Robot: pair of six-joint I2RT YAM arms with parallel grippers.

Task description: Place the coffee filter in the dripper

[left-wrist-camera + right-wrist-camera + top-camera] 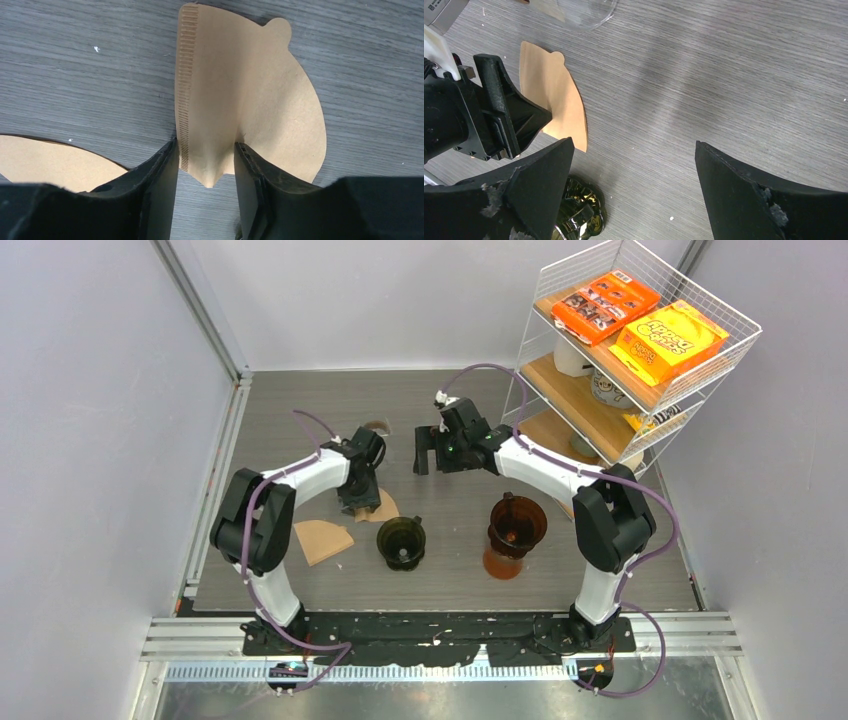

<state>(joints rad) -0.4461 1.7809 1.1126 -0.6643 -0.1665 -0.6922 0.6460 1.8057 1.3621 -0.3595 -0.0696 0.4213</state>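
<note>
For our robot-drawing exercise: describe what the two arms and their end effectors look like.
Both arms have white link shells with black joints on black bases. A purple cable loops along each. The left end effector and right end effector are black, with two wedge-shaped fingers whose tips look scuffed.
</note>
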